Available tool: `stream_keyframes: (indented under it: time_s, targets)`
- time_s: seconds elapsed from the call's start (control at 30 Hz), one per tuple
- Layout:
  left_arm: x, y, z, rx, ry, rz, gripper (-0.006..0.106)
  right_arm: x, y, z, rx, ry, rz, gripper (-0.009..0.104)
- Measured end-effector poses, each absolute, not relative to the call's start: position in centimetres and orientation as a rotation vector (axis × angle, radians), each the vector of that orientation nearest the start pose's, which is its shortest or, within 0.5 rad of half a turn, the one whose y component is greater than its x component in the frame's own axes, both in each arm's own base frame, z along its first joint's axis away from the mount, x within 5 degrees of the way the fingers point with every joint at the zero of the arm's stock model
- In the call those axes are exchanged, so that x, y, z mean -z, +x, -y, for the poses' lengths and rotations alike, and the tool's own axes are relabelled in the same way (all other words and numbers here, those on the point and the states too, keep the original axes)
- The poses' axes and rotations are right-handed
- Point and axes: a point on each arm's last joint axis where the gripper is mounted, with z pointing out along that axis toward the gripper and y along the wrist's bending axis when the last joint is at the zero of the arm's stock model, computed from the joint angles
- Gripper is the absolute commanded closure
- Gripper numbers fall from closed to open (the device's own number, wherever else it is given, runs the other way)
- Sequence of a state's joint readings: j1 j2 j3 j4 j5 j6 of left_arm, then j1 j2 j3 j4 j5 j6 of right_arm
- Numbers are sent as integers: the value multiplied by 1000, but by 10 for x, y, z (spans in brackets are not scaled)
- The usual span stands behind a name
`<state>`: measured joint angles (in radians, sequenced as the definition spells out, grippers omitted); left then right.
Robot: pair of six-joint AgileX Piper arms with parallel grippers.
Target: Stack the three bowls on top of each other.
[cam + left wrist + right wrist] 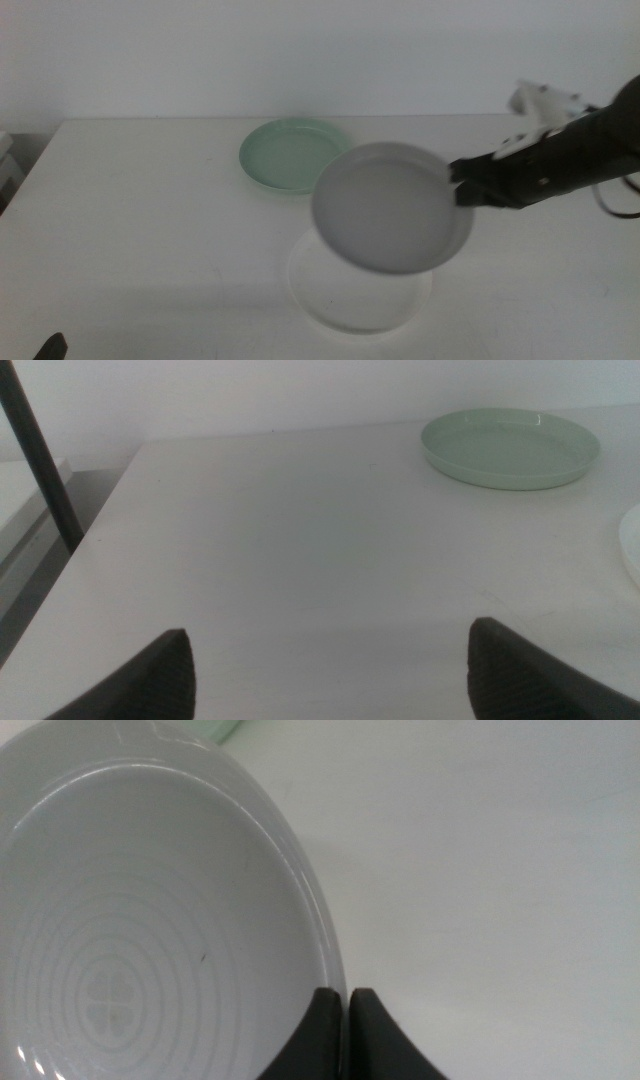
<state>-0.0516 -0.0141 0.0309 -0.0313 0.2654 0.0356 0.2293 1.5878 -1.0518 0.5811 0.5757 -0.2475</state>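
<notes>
Grey bowl point(392, 207): held in the air, tilted, pinched by its rim in the right gripper point(462, 187), whose jaws are closed on the edge with only the rim's thickness between them; an edge grip suits so shallow a dish. It hangs over the white bowl point(345, 300), which lies flat on the table point(140, 220), partly hidden beneath; likely the base of the stack. Mint green bowl point(290, 155): flat on the table farther back, close behind the grey one, not yet stacked. Left gripper point(330, 665): waiting low at the near table edge, jaws wide apart, empty, well apart from all bowls.
</notes>
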Motion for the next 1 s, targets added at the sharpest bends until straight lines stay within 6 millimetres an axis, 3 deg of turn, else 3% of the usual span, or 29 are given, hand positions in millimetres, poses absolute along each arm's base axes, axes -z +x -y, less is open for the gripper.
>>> stream_keyframes:
  time_s: [0.23, 0.6, 0.73, 1.0]
  targets:
    - [-179, 55, 4, 41, 56, -1765, 3, -211, 316, -137, -584, -189, -2638, 95]
    - [-179, 55, 4, 41, 56, -1765, 3, -178, 325, -141, -549, -171, -2701, 94]
    - [-179, 55, 4, 41, 56, -1765, 3, -173, 325, -141, -546, -170, -2715, 82]
    - [-179, 55, 4, 41, 56, -1765, 3, -179, 324, -141, -555, -177, -2707, 45]
